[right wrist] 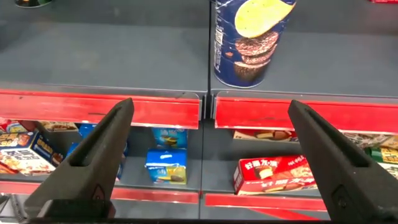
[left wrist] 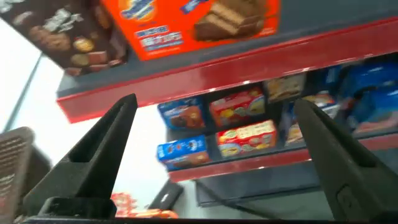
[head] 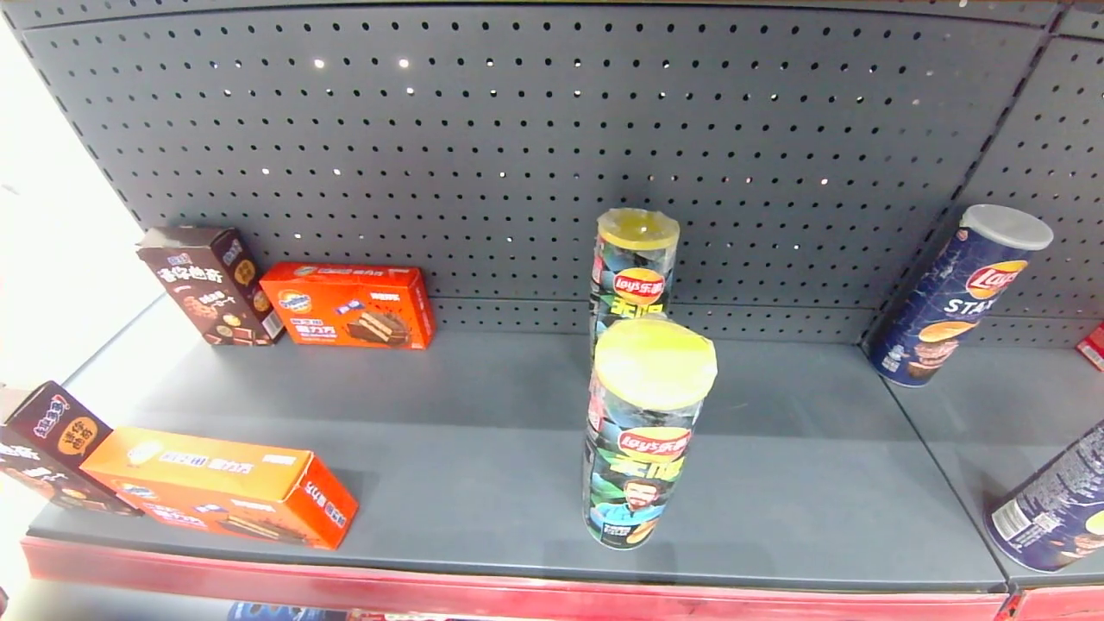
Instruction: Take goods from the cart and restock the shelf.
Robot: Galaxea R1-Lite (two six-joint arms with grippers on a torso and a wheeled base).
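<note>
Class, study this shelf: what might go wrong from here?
The blue chip can stands at the shelf's front edge, just ahead of the open right gripper; advancing, the gripper might knock it over.
The front yellow-lidded chip can stands tall and alone; newly placed goods might topple it.

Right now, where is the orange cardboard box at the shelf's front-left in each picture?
Head view: orange cardboard box lower left, beside a brown box.
Left wrist view: the box just above the red shelf-edge strip.
Right wrist view: a different stretch of shelf.
Shared landmark: that red strip.
</note>
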